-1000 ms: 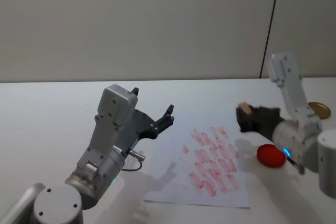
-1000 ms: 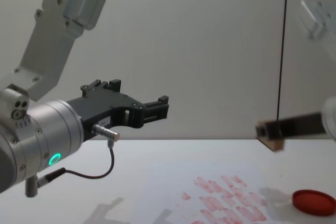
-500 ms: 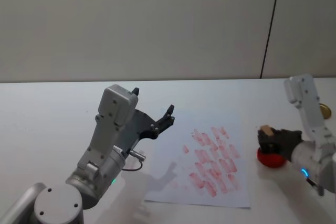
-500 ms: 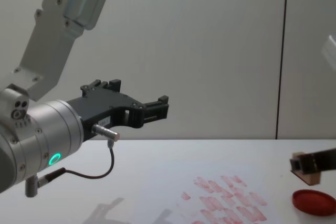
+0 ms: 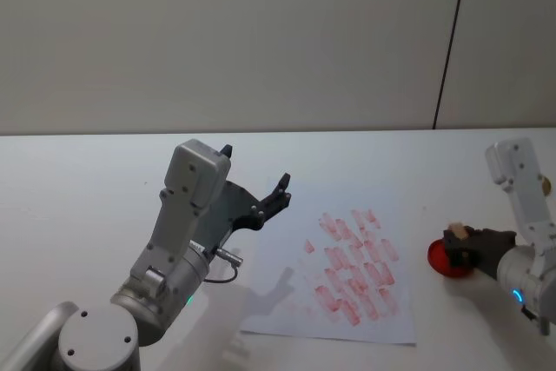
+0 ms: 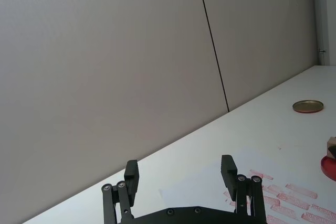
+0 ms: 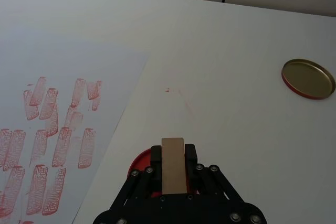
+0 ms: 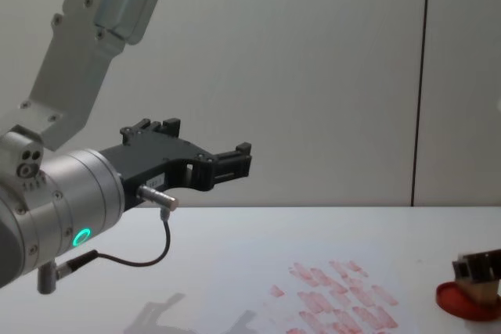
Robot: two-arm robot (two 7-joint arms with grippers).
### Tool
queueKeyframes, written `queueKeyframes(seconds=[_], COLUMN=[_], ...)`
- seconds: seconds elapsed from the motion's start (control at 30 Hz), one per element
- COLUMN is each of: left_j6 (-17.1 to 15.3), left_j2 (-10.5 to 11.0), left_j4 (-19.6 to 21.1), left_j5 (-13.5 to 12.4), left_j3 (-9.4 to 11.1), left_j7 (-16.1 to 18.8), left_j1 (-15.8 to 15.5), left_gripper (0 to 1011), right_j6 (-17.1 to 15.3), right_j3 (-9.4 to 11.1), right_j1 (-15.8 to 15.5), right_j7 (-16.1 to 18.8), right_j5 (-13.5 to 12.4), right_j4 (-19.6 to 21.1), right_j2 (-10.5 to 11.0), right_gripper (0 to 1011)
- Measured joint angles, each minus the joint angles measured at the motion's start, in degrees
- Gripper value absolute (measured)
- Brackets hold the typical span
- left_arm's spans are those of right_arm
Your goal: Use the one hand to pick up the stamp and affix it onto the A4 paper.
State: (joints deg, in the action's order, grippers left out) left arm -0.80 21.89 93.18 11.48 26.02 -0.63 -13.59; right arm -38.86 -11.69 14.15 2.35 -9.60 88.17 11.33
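Our left black two-finger gripper (image 5: 252, 200) hangs raised at 9 o'clock, fingers spread, over the white stamped A4 paper (image 5: 343, 262). Our right black gripper (image 7: 173, 169) pinches the pale wooden block stamp (image 7: 173, 165) down on the round red ink pad (image 5: 450, 260). The right wrist view adds a brass round lid (image 7: 308, 78).

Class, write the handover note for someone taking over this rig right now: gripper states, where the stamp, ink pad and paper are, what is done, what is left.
Right gripper: shut on the stamp, held at the red ink pad, right of the A4 paper; contact with the pad cannot be judged.
Left gripper: open, idle, raised over the table's left side.
Gold lid: lies apart, beyond the pad.
Done: stamp picked up; paper already carries rows of red marks.
Left: carry the stamp over the paper and press it down.
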Motion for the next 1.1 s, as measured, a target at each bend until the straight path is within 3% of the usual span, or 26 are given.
queueKeyframes(seconds=[0.43, 0.8, 1.1], left_j6=[0.0, 0.0, 0.0], left_j2=[0.0, 0.0, 0.0], left_j4=[0.0, 0.0, 0.0], left_j5=[0.0, 0.0, 0.0], left_j3=[0.0, 0.0, 0.0], left_j7=[0.0, 0.0, 0.0], left_j1=[0.0, 0.0, 0.0], left_gripper=[993, 993, 993], right_j6=[2.3, 7.3, 13.1], right_j3=[0.2, 0.9, 2.4], right_j1=[0.6, -1.1, -4.1], right_j7=[2.4, 3.1, 3.6], right_j5=[0.1, 0.9, 0.9], right_j4=[-1.6, 2.0, 5.5], right_j2=[0.0, 1.2, 3.7], right_gripper=[634, 974, 1001])
